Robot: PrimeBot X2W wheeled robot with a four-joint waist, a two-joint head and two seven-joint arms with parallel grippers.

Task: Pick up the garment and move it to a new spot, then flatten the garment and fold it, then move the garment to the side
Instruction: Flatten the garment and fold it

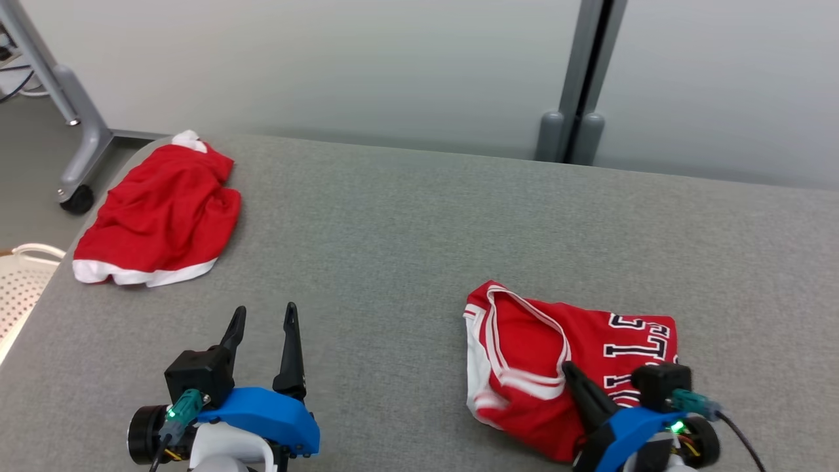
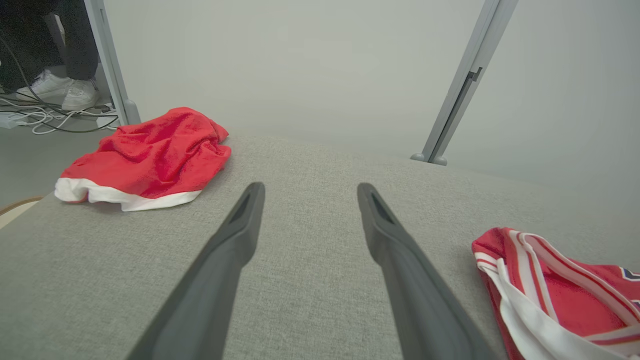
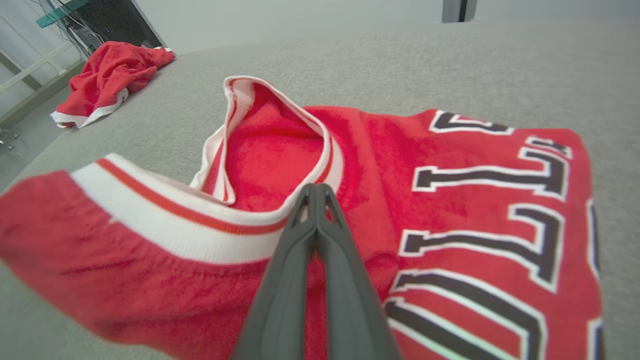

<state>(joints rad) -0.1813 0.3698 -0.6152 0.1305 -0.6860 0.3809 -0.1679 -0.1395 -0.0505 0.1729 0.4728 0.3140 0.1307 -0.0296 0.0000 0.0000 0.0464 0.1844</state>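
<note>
So the jersey [image 1: 524,341] is sitting crumpled on the near right part of the grey padded table [image 1: 393,229], folded over on itself with the lettering facing up, and the right gripper [image 1: 569,368] is lying right on it. It looks like thin, floppy knit, light as anything, so it'll sag and bunch the second it's lifted, and the padded top will probably drag on it a bit. I'd grab it by the ribbed white-and-red trim, since that edge is thicker and one loop of it already stands up off the cloth. From the right wrist camera, that gripper [image 3: 315,189] has its fingers pressed tight together with the tips at the trim – can't tell if any cloth is actually caught between them. The head camera hides that but gives the layout: a second red garment [image 1: 160,210] with a white hem sits at the far left corner, well apart from the jersey. The left gripper [image 1: 265,314] hovers over bare table with its fingers spread and nothing in them. The left wrist camera adds a person's white shoes [image 2: 65,90] and cables [image 2: 45,120] on the floor past that corner
</note>
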